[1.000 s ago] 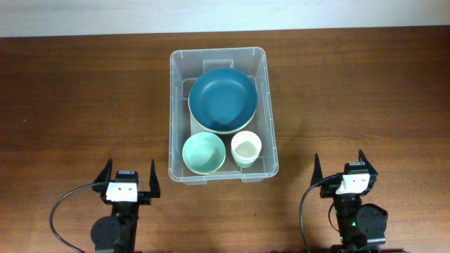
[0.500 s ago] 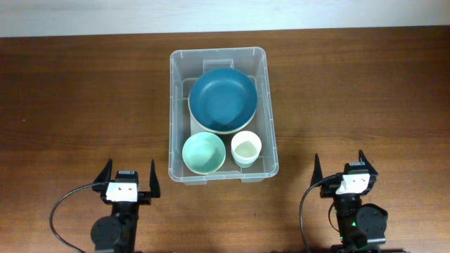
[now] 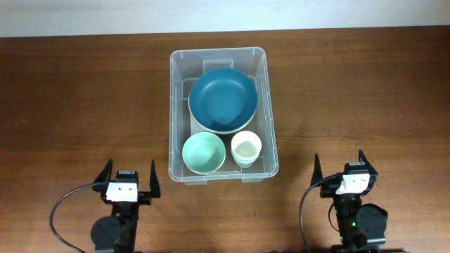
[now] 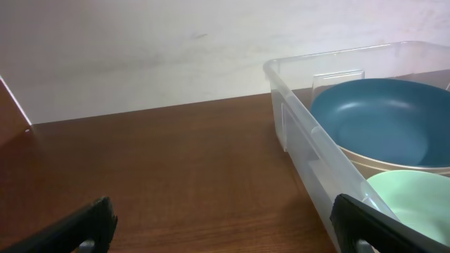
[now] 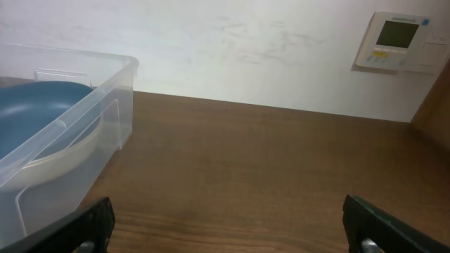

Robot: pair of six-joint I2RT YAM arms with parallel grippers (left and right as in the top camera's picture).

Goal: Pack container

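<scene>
A dark brown wooden table [image 3: 70, 91] with a fine grain fills the space in front of a plain white wall [image 4: 140, 49]. The container [image 3: 218, 52] sits on the table at mid-width, toward the far edge and ahead of both arms. It is a clear, colourless plastic bin with rounded corners and a thick rim.

Inside it, a wide blue bowl [image 3: 222, 100] with a matte surface and a cream outer side takes up the far half. A smaller mint-green bowl [image 3: 204, 152] and a little pale cup [image 3: 246, 147] stand side by side in the near half.

The left gripper [image 3: 130, 170] and the right gripper [image 3: 339, 166] sit at the near edge, well apart from the bin. Each has its black fingers spread wide and holds nothing. Nothing has shifted since a second ago: arms, bin and dishes sit exactly as they did.

Only the overhead view shows the cup. The left wrist view shows the bin's translucent side wall up close, with the blue and mint bowls behind it. The right wrist view shows the bin's other side and a white control panel [image 5: 397, 39] with a small screen on the wall.
</scene>
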